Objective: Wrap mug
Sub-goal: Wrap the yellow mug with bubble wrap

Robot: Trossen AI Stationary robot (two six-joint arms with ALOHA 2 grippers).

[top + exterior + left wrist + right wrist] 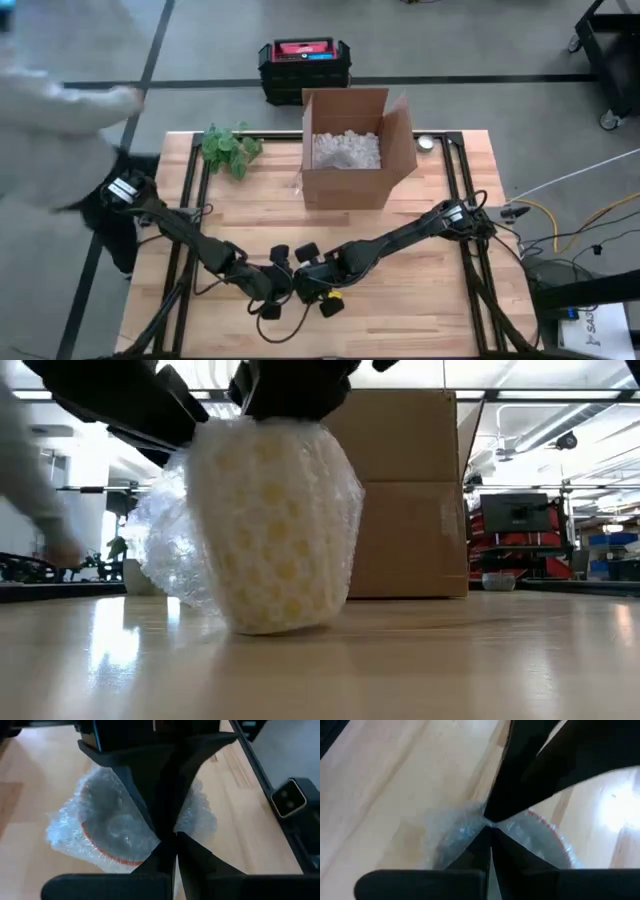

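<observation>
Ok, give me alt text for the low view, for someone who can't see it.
A mug wrapped in bubble wrap stands on the wooden table, close to the camera, with dark robot arms coming down onto its top from above. A cardboard box stands behind it, and loose wrap bunches out to one side of the mug.

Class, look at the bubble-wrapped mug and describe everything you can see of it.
The mug stands upright on the wooden table, swathed in clear bubble wrap with loose folds bunched at one side. It looks pale yellow through the film, with an orange rim in the left wrist view. The left gripper and right gripper pinch the wrap from above, fingers shut on it. A cardboard box stands behind.
</observation>
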